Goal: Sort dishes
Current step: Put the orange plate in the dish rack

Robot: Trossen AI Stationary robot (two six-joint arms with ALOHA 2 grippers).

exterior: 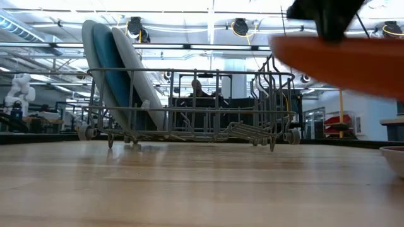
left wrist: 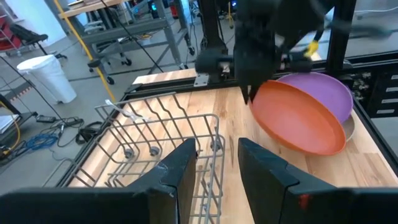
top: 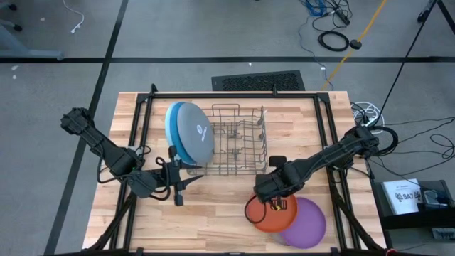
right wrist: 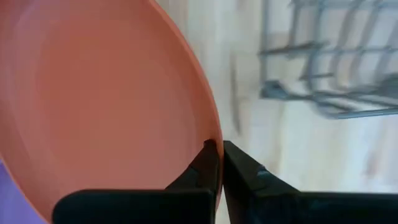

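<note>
Right claw (right wrist: 219, 155): clamped on orange plate (left wrist: 298, 117) rim, lifted off surface (top: 213, 220), overlapping purple plate (top: 309, 224).
Left claw (left wrist: 214, 165): parted, empty, beside wire dish rack (top: 238, 142).

Bright, even overhead light; the right wrist view is motion-blurred.

Three large plates (top: 190, 131) stand on edge, leaning together; orange plate (top: 271, 213) tilted, lifted, overlapping the purple plate (top: 307, 223) lying flat.
</note>
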